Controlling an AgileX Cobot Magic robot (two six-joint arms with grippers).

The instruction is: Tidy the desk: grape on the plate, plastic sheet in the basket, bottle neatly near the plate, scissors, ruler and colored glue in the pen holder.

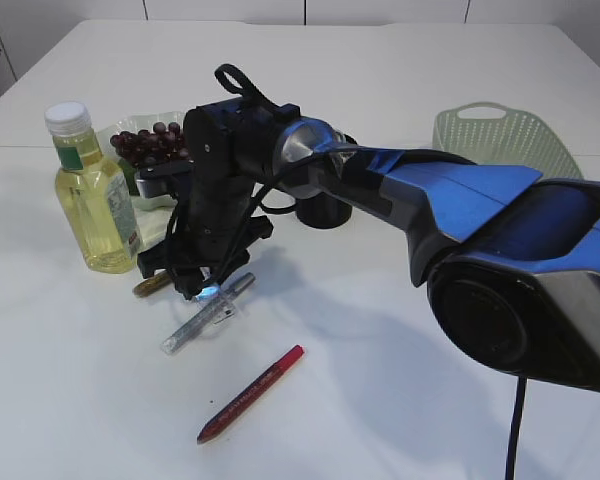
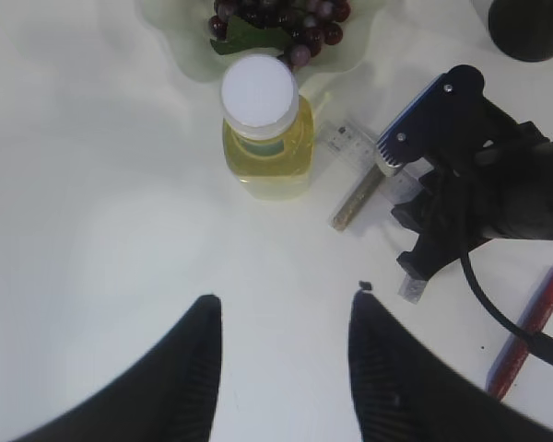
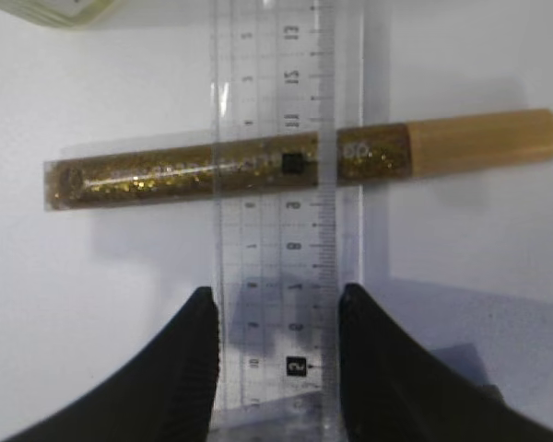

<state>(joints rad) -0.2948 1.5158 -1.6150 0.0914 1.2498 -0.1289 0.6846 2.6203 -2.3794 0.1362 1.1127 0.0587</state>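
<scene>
My right gripper [image 3: 276, 295] reaches down left of the middle of the table [image 1: 195, 285], its jaws closing on the edges of a clear ruler [image 3: 276, 249]. The ruler lies across a gold glitter glue tube [image 3: 166, 175]. A silver glue tube [image 1: 195, 325] and a red one [image 1: 252, 393] lie nearer the front. The bottle [image 1: 90, 190] of yellow liquid stands upright beside the pale green plate [image 1: 108, 135], which holds the grapes [image 1: 150, 142]. My left gripper [image 2: 284, 299] hangs open above bare table in front of the bottle [image 2: 263, 120]. Scissors and plastic sheet are not visible.
A black pen holder [image 1: 325, 210] stands behind the right arm, partly hidden by it. A pale green basket [image 1: 505, 135] sits at the back right. The right arm's blue body fills the right foreground.
</scene>
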